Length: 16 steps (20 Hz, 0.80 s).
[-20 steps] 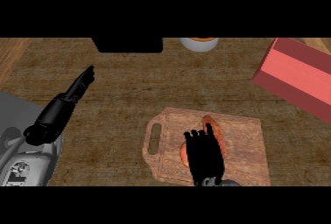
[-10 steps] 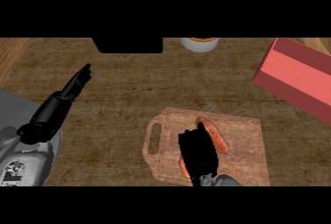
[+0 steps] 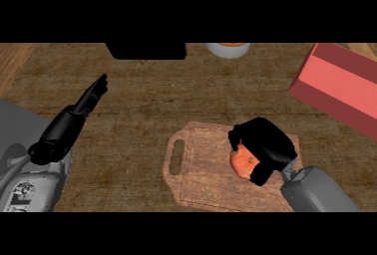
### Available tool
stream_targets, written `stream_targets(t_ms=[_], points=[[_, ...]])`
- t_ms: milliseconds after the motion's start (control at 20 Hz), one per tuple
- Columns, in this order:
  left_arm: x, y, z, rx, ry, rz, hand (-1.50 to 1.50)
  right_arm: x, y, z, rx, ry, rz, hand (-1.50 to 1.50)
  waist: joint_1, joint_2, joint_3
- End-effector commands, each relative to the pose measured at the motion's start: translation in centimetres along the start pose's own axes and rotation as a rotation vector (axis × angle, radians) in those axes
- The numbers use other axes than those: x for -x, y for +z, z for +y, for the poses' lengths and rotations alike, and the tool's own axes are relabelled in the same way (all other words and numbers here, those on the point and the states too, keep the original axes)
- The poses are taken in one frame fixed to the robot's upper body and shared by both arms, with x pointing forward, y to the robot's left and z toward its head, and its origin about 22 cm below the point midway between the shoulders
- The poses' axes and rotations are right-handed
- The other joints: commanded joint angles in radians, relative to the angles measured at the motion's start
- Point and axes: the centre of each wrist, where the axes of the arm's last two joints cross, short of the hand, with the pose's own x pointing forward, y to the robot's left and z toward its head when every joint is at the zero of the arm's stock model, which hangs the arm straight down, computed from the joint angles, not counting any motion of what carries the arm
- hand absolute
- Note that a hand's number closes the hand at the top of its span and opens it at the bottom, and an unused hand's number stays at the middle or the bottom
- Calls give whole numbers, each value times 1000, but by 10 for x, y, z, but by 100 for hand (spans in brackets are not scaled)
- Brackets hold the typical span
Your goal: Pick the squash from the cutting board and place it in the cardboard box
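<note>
While curled round the squash (image 3: 243,162), right robot hand (image 3: 264,142) over cutting board (image 3: 206,174), left robot hand (image 3: 92,94) spread

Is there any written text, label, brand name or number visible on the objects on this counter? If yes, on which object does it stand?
None: no readable text shows anywhere.
Red cardboard box: plain faces, no label.
Cutting board: bare wood, no mark.
Squash, under the right robot hand: no sticker visible.
Black object and bowl at the far edge: nothing written.
</note>
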Motion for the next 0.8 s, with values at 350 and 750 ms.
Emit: stream_targets(t_ms=[350, 750], points=[[7, 4, -11, -18, 1, 27, 0, 42, 47, -78, 316, 69, -181, 150, -15, -7, -1], [6, 1, 3, -12, 1, 19, 0, 80, 58, -140, 574, -208, 185, 150, -14, -5, -1]])
